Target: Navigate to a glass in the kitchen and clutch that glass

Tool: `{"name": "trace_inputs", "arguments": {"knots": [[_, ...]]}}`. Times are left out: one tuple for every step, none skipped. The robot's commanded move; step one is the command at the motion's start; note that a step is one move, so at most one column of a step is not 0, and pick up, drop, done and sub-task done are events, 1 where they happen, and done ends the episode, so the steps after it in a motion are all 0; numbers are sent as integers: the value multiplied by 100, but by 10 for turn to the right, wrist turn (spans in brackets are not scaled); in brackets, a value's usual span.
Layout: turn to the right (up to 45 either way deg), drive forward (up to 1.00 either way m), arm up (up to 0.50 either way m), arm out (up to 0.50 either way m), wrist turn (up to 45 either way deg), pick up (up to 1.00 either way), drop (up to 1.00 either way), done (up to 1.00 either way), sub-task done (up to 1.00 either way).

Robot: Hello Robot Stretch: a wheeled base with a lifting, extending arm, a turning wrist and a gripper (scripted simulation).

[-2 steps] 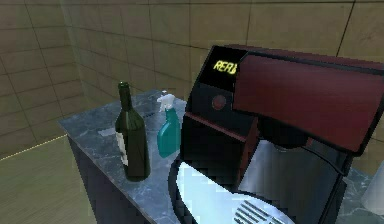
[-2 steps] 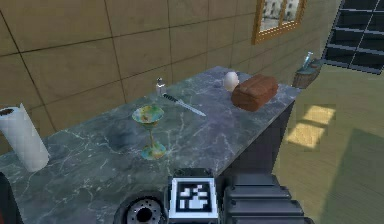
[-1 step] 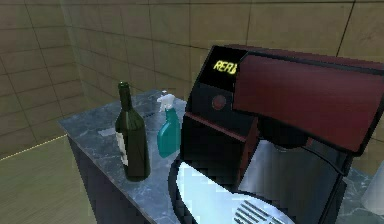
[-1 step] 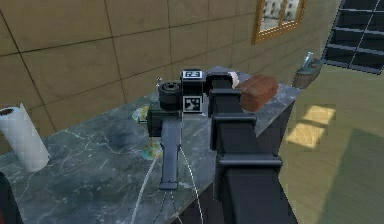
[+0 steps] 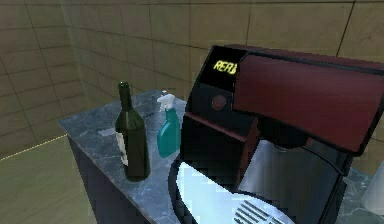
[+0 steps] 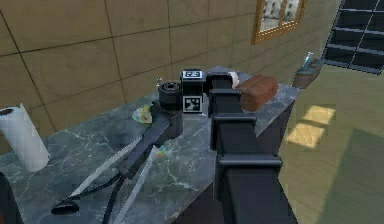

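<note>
Arm side view, left to right:

White paper towel roll (image 6: 22, 135) upright on grey marbled counter (image 6: 60, 165), well left of the gripper (image 6: 92, 203) and farther out than its fingertips.

Thin pale fingers (image 6: 105, 172) slanting down and left from the dark gripper body, low over the counter top.

Small yellow-green lump (image 6: 146, 115) on the counter, just left of the gripper body. Touching or apart: cannot tell.

Two white marker squares (image 6: 194, 99) with black marks, just right of the gripper body, at the far end of the dark square arm (image 6: 245, 165).

Pale curved shape (image 6: 228, 74) just right of the markers, partly hidden behind the arm's end. Cannot tell whether this is the glass.

Brown-red loaf-like block (image 6: 258, 91) near the counter's end, right of the gripper and beyond the arm.

Small grey pot-like thing (image 6: 305, 71) and a gilt-framed picture (image 6: 278, 18) on the tiled wall, both well right of the gripper.

Grip: cannot tell whether anything is held, with counter top and the lump lying at and behind the tool.

Forward view, left to right, all on a marbled counter against a tiled wall, place relative to the gripper not to be told:

Dark green wine bottle (image 5: 130, 135), upright.

Teal spray bottle (image 5: 168, 130) with white nozzle, just right of the wine bottle.

Large dark and red coffee machine (image 5: 285, 120) with a lit yellow display, just right of the spray bottle
</note>
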Motion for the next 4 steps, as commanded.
{"name": "trace_inputs", "arguments": {"knots": [[0,0,0,0,450,0,0,0,0],[0,0,0,0,450,0,0,0,0],[0,0,0,0,150,0,0,0,0],[0,0,0,0,0,100,0,0,0]]}}
